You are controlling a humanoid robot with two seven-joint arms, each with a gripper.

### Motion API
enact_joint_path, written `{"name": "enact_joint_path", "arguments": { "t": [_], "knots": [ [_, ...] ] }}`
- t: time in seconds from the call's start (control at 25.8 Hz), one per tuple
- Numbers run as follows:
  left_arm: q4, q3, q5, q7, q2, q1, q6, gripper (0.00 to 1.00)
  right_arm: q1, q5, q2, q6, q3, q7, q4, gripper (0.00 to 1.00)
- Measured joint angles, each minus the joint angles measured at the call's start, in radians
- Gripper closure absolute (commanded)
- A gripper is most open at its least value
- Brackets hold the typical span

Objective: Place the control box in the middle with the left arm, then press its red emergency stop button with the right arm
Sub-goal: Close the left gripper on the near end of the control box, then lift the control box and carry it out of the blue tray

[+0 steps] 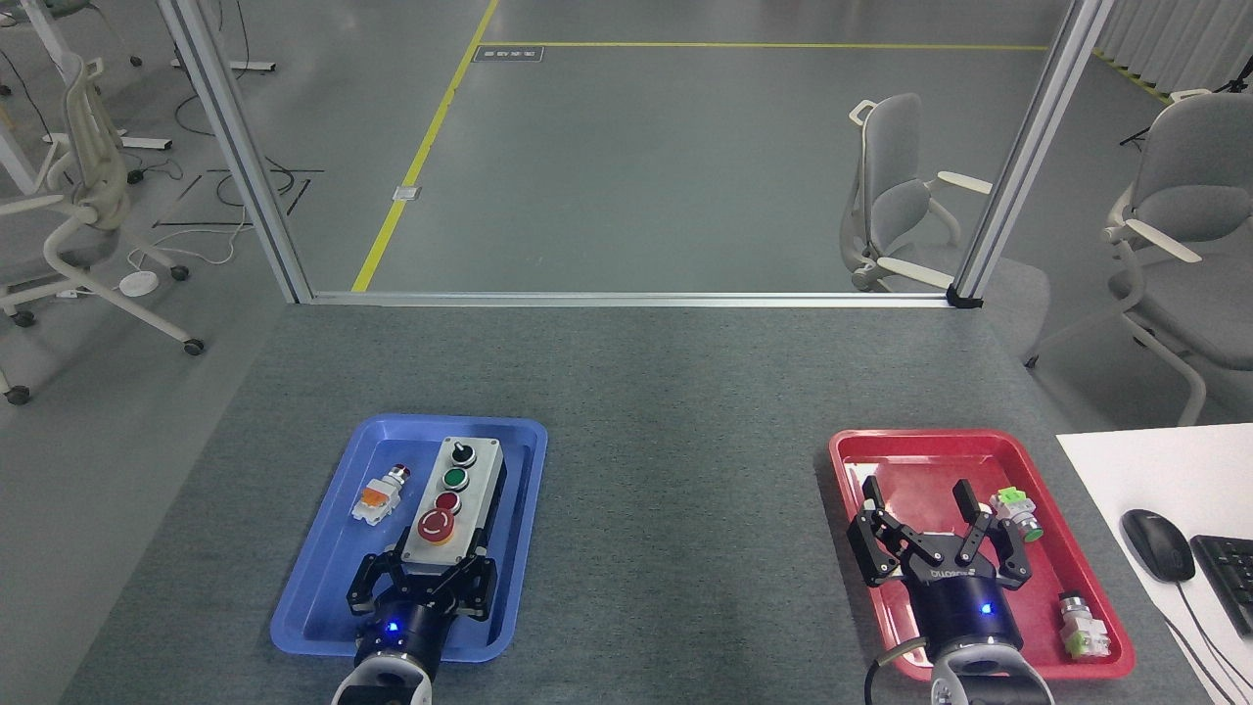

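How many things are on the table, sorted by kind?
Trays: 2, blue tray and red tray
Control box: 1
Loose push-button parts: 3, one orange, two green
Total: 6

Glossy grey floor with yellow line, aluminium posts, pale office chairs, loose cables

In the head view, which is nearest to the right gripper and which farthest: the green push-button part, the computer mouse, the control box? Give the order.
Measured from the right gripper:
1. Green push-button part, in the red tray, just beside the gripper's right fingers.
2. Computer mouse, on the white desk farther right.
3. Control box, far left in the blue tray, held by the left gripper.
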Motion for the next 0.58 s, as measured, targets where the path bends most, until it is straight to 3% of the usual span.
{"name": "enact_joint_path", "arguments": {
  "t": [0.23, 0.58],
  "knots": [
    [-0.167, -0.014, 0.048, 0.010, 0.020, 0.041, -0.017, 1.00, 0.000, 0.000, 0.004, 0.000, -0.002, -0.001, 0.000, 0.02],
    [-0.146, -0.208, 0.044, 0.004, -0.114, -0.010, 0.055, 1.00, -0.001, 0.000, 0.004, 0.000, -0.007, -0.003, 0.000, 0.02]
  ]
}}
